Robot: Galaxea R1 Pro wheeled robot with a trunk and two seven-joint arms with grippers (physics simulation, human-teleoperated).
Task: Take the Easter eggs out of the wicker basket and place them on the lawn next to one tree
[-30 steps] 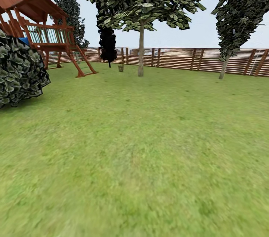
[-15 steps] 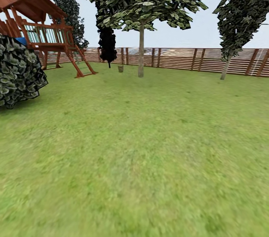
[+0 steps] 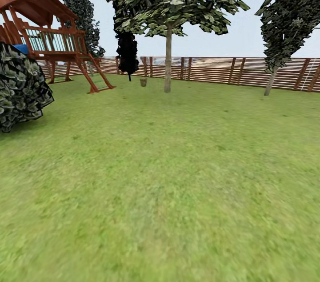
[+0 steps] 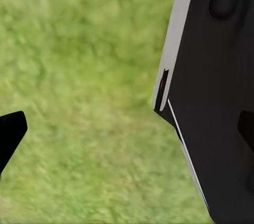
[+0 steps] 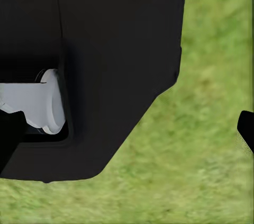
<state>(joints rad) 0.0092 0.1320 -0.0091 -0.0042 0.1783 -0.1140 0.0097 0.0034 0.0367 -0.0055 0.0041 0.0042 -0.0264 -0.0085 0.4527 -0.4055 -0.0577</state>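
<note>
Head view: mottled lawn (image 3: 169,193), slatted wooden fence (image 3: 249,70); neither gripper's opening can be told.

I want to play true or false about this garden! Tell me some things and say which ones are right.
1. A wooden play tower stands on the grass at the left. True.
2. A brick wall runs along the back of the lawn. False: it is a brown slatted fence.
3. The thin-trunked tree in the middle stands in front of the fence. True.
4. A basket of eggs sits on the grass right in front of the robot. False: the near grass shows none; a small far-off thing by that tree is too small to tell.
5. The dark bush is at the right. False: it is at the left edge.
</note>
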